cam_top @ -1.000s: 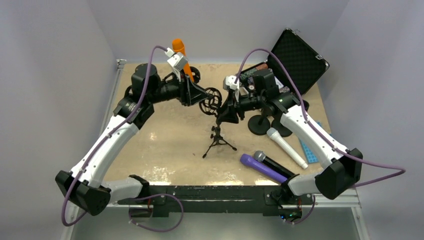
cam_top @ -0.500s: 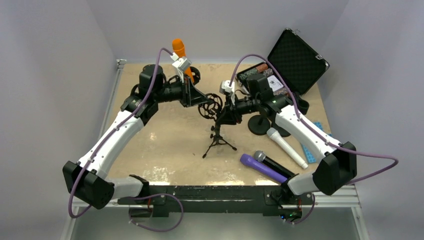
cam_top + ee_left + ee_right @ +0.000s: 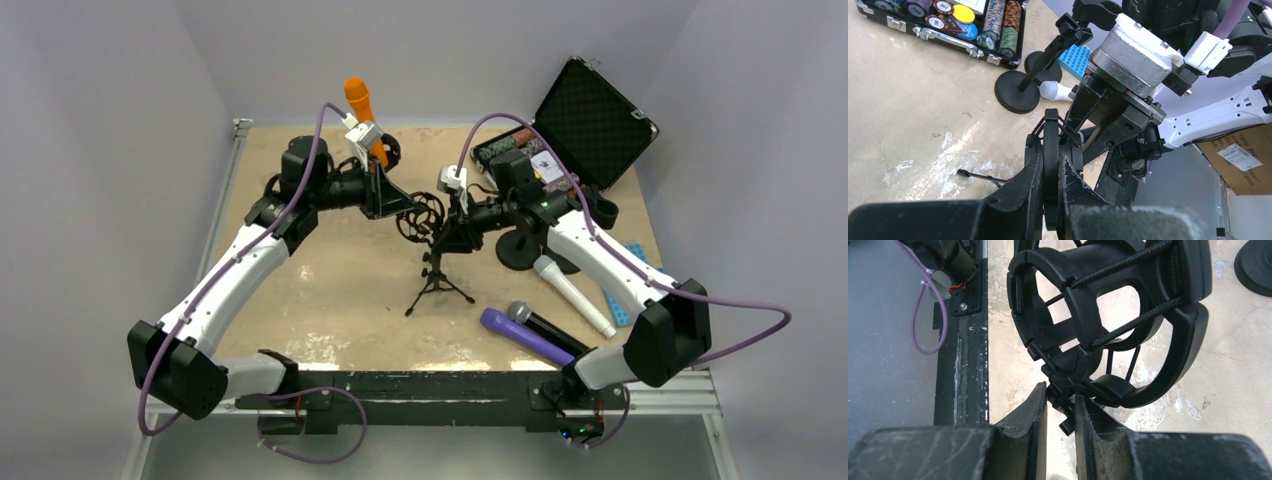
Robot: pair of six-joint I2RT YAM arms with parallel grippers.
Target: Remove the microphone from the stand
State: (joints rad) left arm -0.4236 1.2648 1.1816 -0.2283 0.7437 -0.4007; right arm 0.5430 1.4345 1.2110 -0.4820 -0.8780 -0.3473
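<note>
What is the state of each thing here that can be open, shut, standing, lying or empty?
Left jaws: shut on the ring of the cage mount.
Right jaws: shut on the joint under that mount.
Cage mount: empty, on the tripod stand.
Tripod stand: upright.
Case: open.
Orange microphone: standing, tilted.
White microphone: lying flat.
Purple microphone: lying flat.

White arms (image 3: 235,275), black joints (image 3: 170,375) — purple cables (image 3: 740,302)
</note>
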